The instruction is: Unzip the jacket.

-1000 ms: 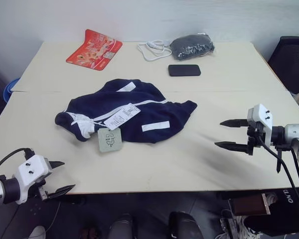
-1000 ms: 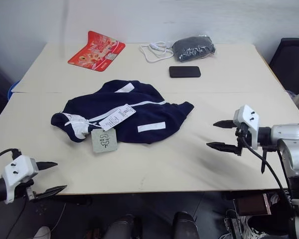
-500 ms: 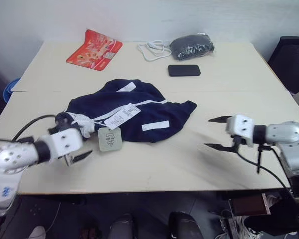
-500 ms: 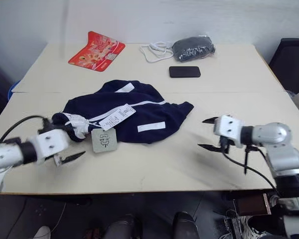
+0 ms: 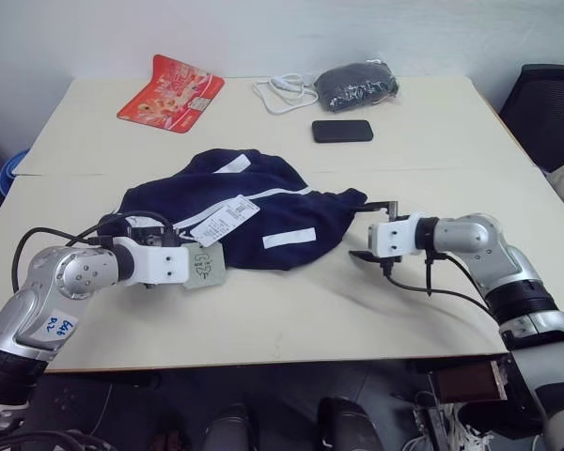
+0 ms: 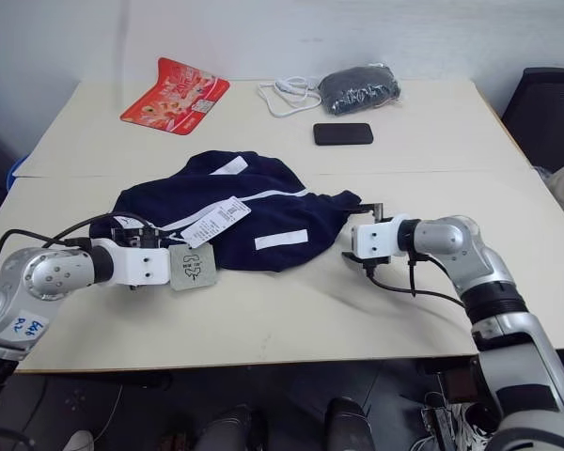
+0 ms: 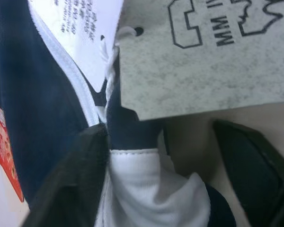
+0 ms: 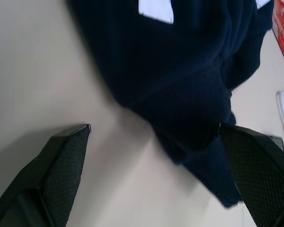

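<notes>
Jacket (image 5: 249, 216) lies mid-worktop (image 5: 263, 310), bare surface along the near edge. Left claw (image 7: 156, 189) at its left end, part open, fingers straddling the white collar trim (image 7: 151, 184). Right claw (image 8: 154, 156) wide open around the jacket's right tip, holding nothing.

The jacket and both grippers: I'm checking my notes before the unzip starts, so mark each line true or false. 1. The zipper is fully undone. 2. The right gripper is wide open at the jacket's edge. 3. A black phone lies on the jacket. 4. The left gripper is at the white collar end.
1. False: the jacket lies bunched, its white zipper line closed.
2. True: the right gripper straddles the hem.
3. False: the phone lies on the table beyond it.
4. True: the left gripper brackets the collar, near a hang tag.
</notes>
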Available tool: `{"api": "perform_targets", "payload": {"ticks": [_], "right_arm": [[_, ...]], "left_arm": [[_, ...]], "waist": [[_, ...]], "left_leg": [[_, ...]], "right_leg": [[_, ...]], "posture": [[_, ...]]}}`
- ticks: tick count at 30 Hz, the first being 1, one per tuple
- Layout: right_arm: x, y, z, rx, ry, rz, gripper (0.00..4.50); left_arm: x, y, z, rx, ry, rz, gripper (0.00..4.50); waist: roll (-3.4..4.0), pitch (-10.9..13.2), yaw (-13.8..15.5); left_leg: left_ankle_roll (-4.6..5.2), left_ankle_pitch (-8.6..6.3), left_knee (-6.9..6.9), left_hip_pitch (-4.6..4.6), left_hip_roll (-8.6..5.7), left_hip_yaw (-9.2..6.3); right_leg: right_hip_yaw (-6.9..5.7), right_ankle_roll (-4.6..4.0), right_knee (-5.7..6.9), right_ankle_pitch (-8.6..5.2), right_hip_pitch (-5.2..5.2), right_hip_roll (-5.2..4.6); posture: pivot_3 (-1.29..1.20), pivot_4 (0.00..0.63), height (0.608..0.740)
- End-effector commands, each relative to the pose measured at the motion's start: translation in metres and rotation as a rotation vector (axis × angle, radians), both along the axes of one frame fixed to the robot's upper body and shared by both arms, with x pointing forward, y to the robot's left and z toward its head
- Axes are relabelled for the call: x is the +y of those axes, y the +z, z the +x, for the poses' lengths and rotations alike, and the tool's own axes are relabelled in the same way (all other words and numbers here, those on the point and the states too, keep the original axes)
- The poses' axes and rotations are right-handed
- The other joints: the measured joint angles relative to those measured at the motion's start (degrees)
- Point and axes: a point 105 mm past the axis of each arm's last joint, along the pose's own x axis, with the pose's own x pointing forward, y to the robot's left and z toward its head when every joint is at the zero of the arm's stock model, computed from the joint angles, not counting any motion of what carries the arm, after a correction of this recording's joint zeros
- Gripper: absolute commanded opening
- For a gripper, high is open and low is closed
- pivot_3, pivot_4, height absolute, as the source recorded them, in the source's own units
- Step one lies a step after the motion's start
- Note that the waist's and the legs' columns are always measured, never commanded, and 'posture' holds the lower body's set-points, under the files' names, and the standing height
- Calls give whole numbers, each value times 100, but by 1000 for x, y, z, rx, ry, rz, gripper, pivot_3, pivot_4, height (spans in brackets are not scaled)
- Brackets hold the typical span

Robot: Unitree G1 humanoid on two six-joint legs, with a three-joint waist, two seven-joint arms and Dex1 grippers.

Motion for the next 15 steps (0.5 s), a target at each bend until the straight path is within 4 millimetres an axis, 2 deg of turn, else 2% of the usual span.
{"api": "perform_targets", "payload": {"ticks": [1,5,8,9,13,15], "right_arm": [[9,10,8,-70,16,7,4500],[25,12,15,-105,36,10,4500],[33,12,17,-114,56,12,3825],[34,12,18,-117,62,13,3579],[33,10,18,-118,83,-27,2240],[27,13,19,-121,82,-42,1422]], "left_arm": [[3,9,1,-26,-5,15,2422],[9,8,-2,-18,14,13,1143],[12,8,-4,-17,24,7,194],[14,8,-5,-15,27,7,0],[23,6,-7,-11,42,31,0],[27,5,-9,-3,45,47,0]], "waist": [[0,0,-7],[1,0,-19],[2,1,-41],[2,1,-44],[3,1,-61],[3,1,-81]], "left_leg": [[0,0,0,0,0,-1],[-1,1,1,1,2,-3],[-2,1,-1,2,3,-3],[-2,1,-2,1,3,-4],[-1,1,-1,1,3,-7],[-2,1,-2,1,4,-8]], "right_leg": [[0,0,0,0,0,0],[1,0,5,0,-1,0],[1,-1,6,-1,-2,1],[-1,-1,6,-1,-2,1],[1,-1,5,-1,-2,1],[0,-2,6,-1,-2,1]], "posture": [[0,150,740],[0,150,740],[0,150,740],[0,150,740],[0,150,740],[0,150,740]]}}
